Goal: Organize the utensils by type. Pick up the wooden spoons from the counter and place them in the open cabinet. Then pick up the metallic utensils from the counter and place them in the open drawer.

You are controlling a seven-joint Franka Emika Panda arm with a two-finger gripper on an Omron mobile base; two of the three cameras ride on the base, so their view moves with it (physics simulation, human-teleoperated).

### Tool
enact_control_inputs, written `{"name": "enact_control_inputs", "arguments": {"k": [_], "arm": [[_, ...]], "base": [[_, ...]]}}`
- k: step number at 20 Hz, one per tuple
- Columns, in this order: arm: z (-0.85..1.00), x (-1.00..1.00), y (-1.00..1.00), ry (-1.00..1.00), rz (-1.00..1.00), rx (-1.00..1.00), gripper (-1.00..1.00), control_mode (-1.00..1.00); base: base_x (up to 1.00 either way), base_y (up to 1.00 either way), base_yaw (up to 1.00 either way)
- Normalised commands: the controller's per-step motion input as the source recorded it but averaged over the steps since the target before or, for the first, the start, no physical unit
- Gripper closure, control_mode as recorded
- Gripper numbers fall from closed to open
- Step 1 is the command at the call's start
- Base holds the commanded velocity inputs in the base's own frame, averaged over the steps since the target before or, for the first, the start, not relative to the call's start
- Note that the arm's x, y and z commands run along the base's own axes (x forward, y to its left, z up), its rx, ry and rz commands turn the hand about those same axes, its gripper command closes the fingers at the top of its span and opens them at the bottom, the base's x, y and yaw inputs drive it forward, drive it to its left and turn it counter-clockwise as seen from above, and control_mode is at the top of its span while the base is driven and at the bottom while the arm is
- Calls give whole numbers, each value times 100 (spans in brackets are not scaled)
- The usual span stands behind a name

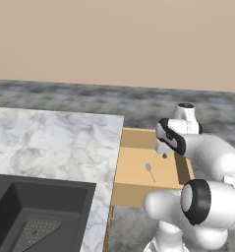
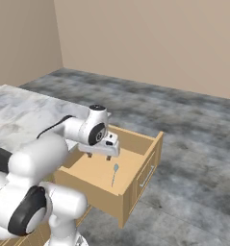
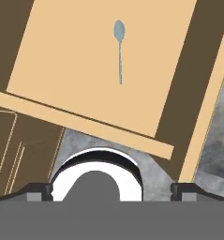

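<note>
No text, label, brand, number or sign could be read anywhere in these views. The open drawer (image 2: 135, 139) was plain tan wood, and the bluish spoon (image 3: 119, 49) lying on its flat bottom bore no marking. The counter (image 1: 50, 142) beside the drawer showed only grey marble veining, with nothing written on it.
</note>
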Motion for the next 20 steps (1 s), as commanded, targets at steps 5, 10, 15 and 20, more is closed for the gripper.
{"name": "enact_control_inputs", "arguments": {"k": [5, 10, 15, 20], "arm": [[26, -51, 9, -11, -14, 0, -100, -100], [32, -44, 12, -18, -20, 0, -100, -100], [31, -40, 14, -22, -10, 0, -100, -100], [4, -7, 0, -5, 0, 0, -100, -100]], "base": [[0, 0, 0], [0, 0, 0], [0, 0, 0], [0, 0, 0]]}}
